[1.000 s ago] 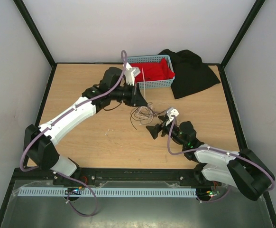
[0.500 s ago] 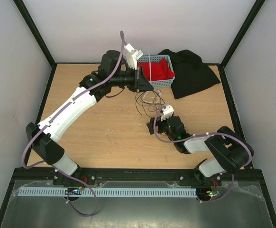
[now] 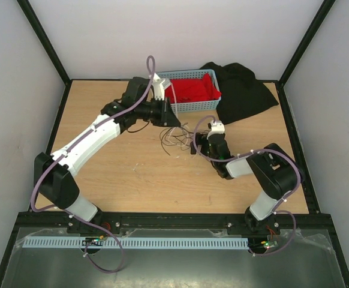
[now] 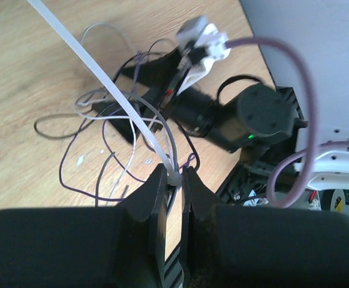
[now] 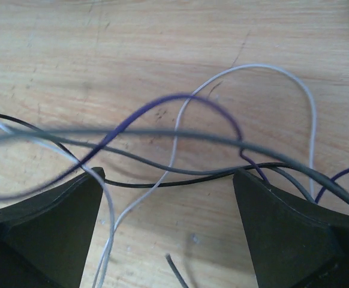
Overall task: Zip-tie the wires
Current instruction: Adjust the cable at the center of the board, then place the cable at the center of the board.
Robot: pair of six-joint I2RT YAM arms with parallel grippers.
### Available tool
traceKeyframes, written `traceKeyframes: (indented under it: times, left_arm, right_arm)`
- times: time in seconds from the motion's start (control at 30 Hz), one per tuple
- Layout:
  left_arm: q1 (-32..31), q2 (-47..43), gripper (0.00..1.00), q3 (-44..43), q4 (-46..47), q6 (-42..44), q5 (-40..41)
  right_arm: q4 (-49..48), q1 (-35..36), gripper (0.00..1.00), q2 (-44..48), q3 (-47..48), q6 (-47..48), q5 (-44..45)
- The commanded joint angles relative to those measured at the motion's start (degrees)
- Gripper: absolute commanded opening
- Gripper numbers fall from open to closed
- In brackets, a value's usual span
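Wires (image 3: pixel 177 139) barely shifted and lie between my grippers. Left gripper (image 4: pixel 174 175) hardly moved; right gripper (image 5: pixel 167 183) closed in. Left clamped on tie (image 4: pixel 111 89). Right wide apart, strands crossing between its fingers. Step, I judge: gathering bundle. Next: pinch strands together, feed tie round. Tie's head hidden; looped or not, cannot tell.

White-and-black left arm (image 3: pixel 93 137) and right arm (image 3: pixel 241 167) carry lilac cables (image 4: pixel 258 41), seemingly a green light (image 4: pixel 250 137).
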State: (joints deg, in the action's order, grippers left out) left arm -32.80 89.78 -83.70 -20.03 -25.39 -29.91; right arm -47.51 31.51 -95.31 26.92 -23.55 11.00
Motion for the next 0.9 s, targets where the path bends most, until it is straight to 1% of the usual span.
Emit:
traceKeyframes:
  times: [0.0,0.1,0.27,0.43,0.53,0.67,0.73,0.87]
  left_arm:
    - [2.0,-3.3,0.0,5.5,1.7,-1.2,-0.5]
    - [2.2,-3.6,0.0,10.1,2.5,-1.3,-0.3]
    - [2.7,-4.6,0.0,18.1,3.7,-2.4,2.2]
    - [4.8,-7.1,0.0,25.3,5.8,-3.7,2.4]
    - [4.9,-7.3,0.0,27.6,6.2,-3.9,2.0]
    - [4.8,-6.3,0.0,29.8,6.8,-4.4,1.4]
    - [4.8,-5.5,0.0,30.5,7.0,-4.2,1.6]
    - [3.3,-2.7,0.0,30.8,8.9,-4.0,2.4]
  right_arm:
    - [7.7,-2.3,0.99,-4.2,1.3,-2.4,1.3]
    - [9.0,-3.2,0.99,-5.8,3.5,-2.5,0.3]
    - [14.6,-5.3,0.99,-8.2,8.9,-4.8,-2.3]
    - [19.6,-7.6,0.99,-10.9,14.6,-4.7,-6.5]
    - [23.3,-8.4,0.99,-12.6,19.2,-4.4,-7.3]
    - [29.6,-9.1,0.99,-13.0,25.6,-1.3,-3.0]
    - [30.9,-10.5,0.99,-13.0,27.5,-0.3,-1.9]
    - [31.5,-15.2,0.99,-14.5,28.5,-0.7,-5.3]
